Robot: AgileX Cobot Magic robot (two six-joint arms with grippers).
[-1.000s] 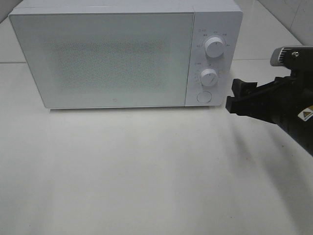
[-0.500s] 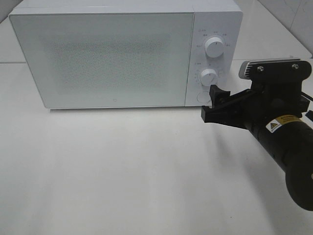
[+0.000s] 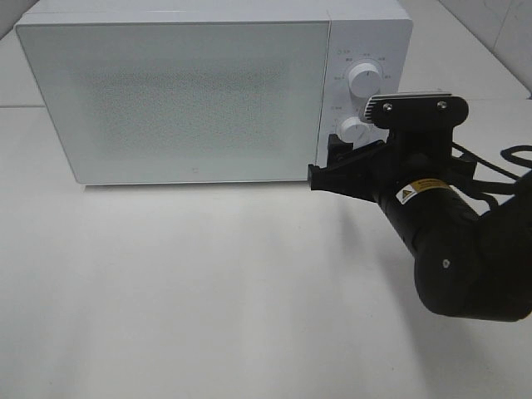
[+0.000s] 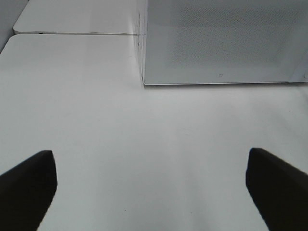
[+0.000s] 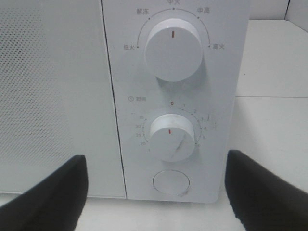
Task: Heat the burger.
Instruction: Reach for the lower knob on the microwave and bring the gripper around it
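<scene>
The burger is out of view. The white microwave (image 3: 183,91) stands at the back of the table with its door shut. My right gripper (image 3: 328,165) is open and hangs just in front of the lower part of the control panel, covering the round button from the high camera. In the right wrist view the right gripper (image 5: 156,192) has its dark fingers (image 5: 48,197) spread either side of the round button (image 5: 170,183), below the timer knob (image 5: 172,137) and the power knob (image 5: 173,49). My left gripper (image 4: 153,192) is open over bare table, well short of the microwave (image 4: 221,43).
The white table (image 3: 208,283) stretches in front of the microwave. The right arm's black body (image 3: 457,258) fills the right side of the high view. A tiled wall corner (image 3: 507,33) shows at the back right.
My right arm has swung left and towards the microwave, from the table's right edge to the control panel. Its jaws stayed open. The microwave has not changed.
</scene>
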